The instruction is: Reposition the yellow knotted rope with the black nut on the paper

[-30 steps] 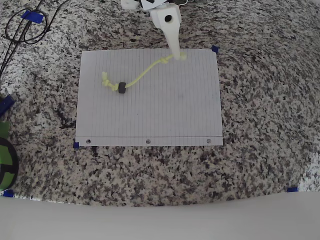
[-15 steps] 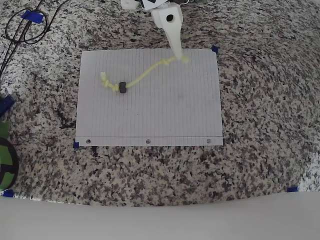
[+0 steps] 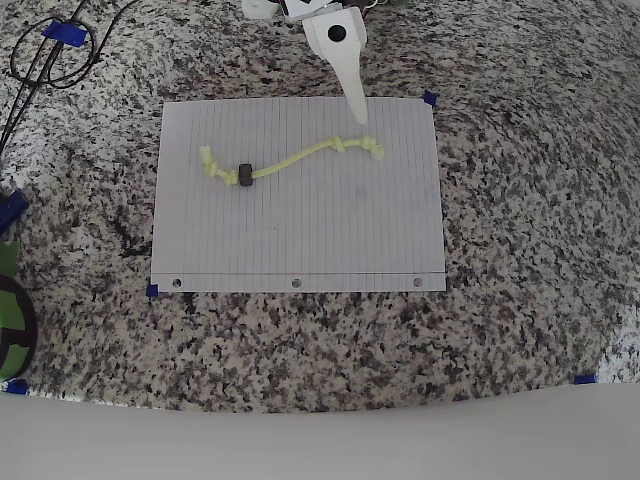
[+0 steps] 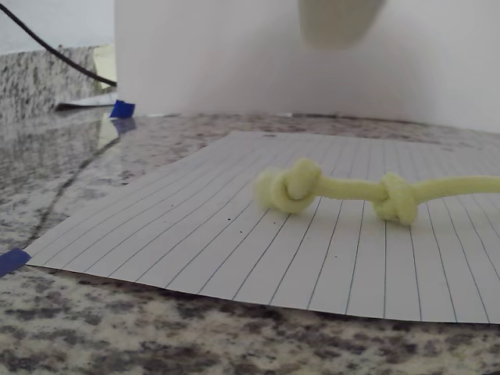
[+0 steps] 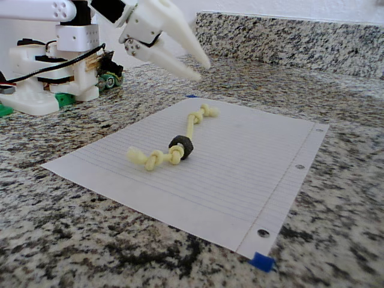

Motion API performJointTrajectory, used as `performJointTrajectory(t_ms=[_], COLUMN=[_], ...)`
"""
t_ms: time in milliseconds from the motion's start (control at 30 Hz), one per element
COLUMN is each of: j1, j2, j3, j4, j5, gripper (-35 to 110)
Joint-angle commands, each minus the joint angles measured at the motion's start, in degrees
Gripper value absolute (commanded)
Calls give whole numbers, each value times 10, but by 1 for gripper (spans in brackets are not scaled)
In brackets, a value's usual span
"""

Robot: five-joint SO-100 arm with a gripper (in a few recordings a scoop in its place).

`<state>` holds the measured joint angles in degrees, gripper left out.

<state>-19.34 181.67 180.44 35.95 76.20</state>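
The yellow knotted rope (image 3: 300,158) lies loose in a shallow wave across the upper half of the paper (image 3: 330,230). The black nut (image 3: 243,175) is threaded on near its left knots. My gripper (image 3: 358,112) hangs open just above and behind the rope's right knotted end, apart from it. In the fixed view the gripper (image 5: 203,71) has its two white fingers spread over the far end of the rope (image 5: 191,127), with the nut (image 5: 180,147) nearer the camera. The wrist view looks low over the paper (image 4: 234,234) at the end knots of the rope (image 4: 344,187).
The paper sits on a speckled granite counter with blue tape marks (image 3: 430,98) at corners. Black looped cables (image 3: 50,60) lie at the top left. The arm's white base (image 5: 54,84) stands behind the paper. A green and black object (image 3: 10,320) is at the left edge.
The gripper has let go of the rope's right end, which dropped onto the paper a little lower and to the right. The gripper has stayed almost in place near the paper's top edge.
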Motion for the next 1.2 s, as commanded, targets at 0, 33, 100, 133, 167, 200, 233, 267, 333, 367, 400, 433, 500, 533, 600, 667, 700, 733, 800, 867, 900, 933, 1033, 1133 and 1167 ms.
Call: performJointTrajectory(t_ms=[0, 33, 100, 133, 167, 200, 233, 267, 333, 367, 400, 433, 500, 533, 600, 667, 700, 733, 800, 867, 900, 933, 1033, 1133, 1167], j1=[18, 22, 37, 41, 47, 53, 57, 60, 67, 72, 77, 83, 94, 101, 110, 125, 133, 141, 153, 163, 167, 173, 185, 186, 189], j2=[8, 11, 15, 18, 21, 23, 25, 27, 37, 43, 49, 53, 59, 59, 60, 66, 66, 66, 70, 72, 73, 75, 78, 86, 92], j3=[-5, -6, -6, -6, -7, -8, -8, -9, -9, -10, -11, -11, -15, -15, -15, -15, -15, -17, -18, -19, -20, -22, -22, -20, -20], j4=[-28, -32, -34, -35, -36, -40, -43, -51, -63, -71, -74, -74, -75, -78, -63, -43, -41, -40, -21, -4, 4, 10, 27, 62, 74], j5=[-80, -116, -188, -251, -312, -375, -430, -493, -640, -723, -788, -840, -926, -961, -1005, -1079, -1129, -1187, -1284, -1348, -1382, -1412, -1492, -1559, -1580], gripper=[15, 10, 0, 0, 0, 0, 0, 0, 0, 0, 0, 0, 0, 0, 0, 0, 0, 0, 0, 0, 0, 0, 0, 0, 0])
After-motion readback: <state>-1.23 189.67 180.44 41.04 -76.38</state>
